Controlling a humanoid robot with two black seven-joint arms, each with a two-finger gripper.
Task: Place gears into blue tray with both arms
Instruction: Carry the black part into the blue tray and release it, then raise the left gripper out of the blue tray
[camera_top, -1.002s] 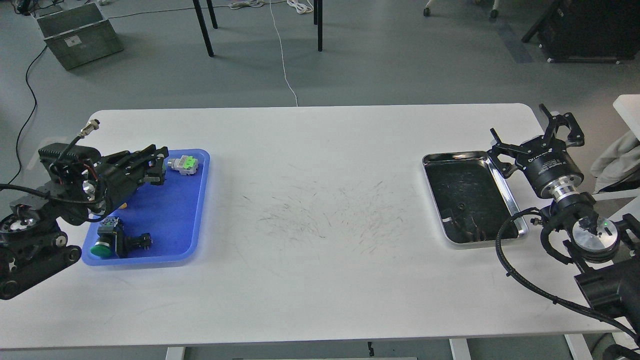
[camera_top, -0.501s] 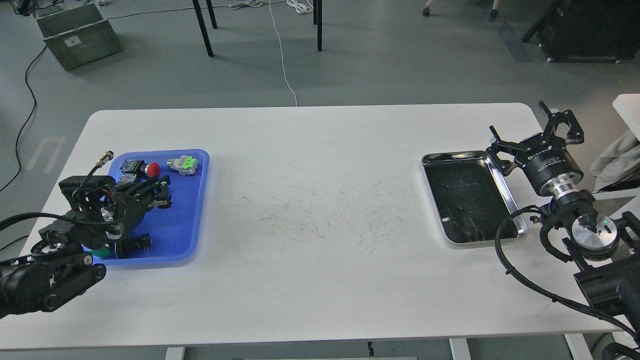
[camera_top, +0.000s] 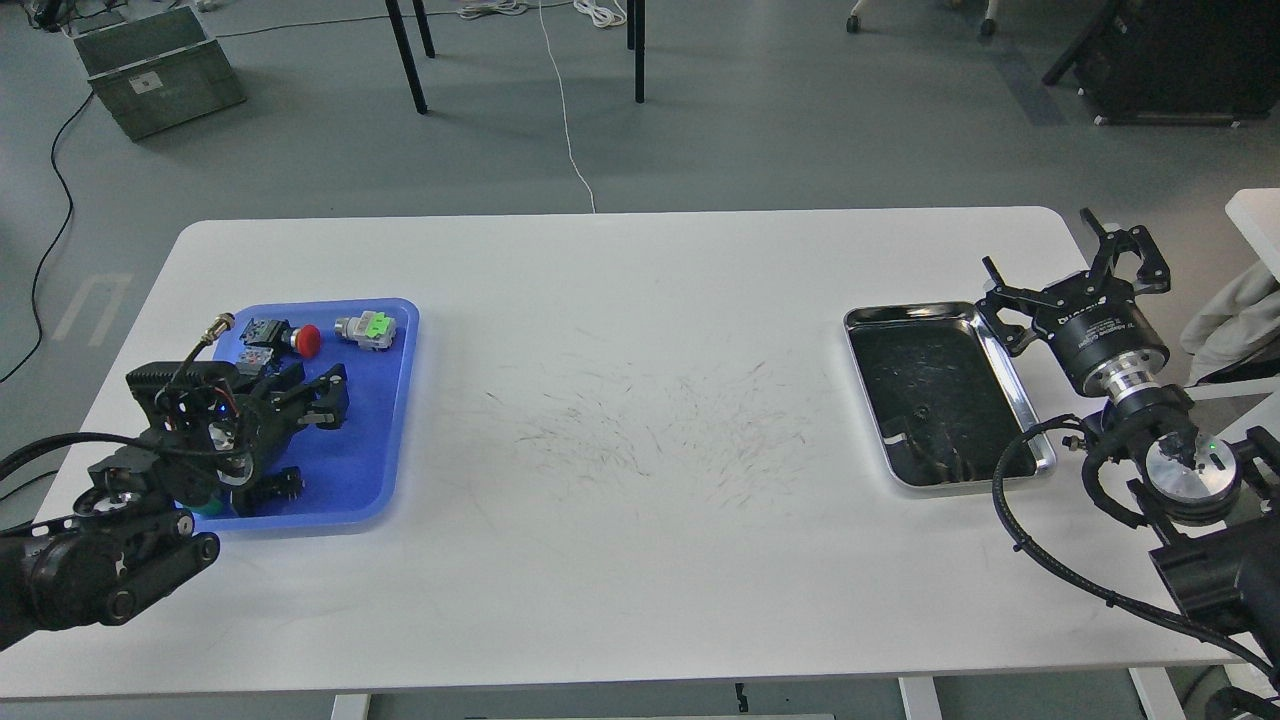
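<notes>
While the 2 black jointed arms enter from the bottom corners, the left gripper (camera_top: 325, 397) hangs over the shallow blue plastic tray (camera_top: 385, 440) at the left of the white tabletop (camera_top: 640, 560); its fingers are dark and bunched, so I cannot tell whether they are apart or together. Partly hidden under that arm, a green-capped push-button switch (camera_top: 205, 505) and a small black part (camera_top: 280, 487) lie at the tray's near end. Farther back in the tray sit a red-capped push-button switch (camera_top: 283, 337) and a grey block with a green top (camera_top: 366, 329), just beside each other.

Across the tabletop, well apart from the blue tray, a shiny steel tray with a dark floor (camera_top: 1010, 380) lies at the right side. On its floor 1 tiny black toothed gear (camera_top: 921, 409) shows; other dark shapes near the front rim are too blurred to name. Just beside this tray's far right corner, the right gripper (camera_top: 1075, 270) is raised with its fingers spread wide apart and nothing between them.

Beyond the tabletop, a grey crate (camera_top: 155, 65) stands on the floor.
</notes>
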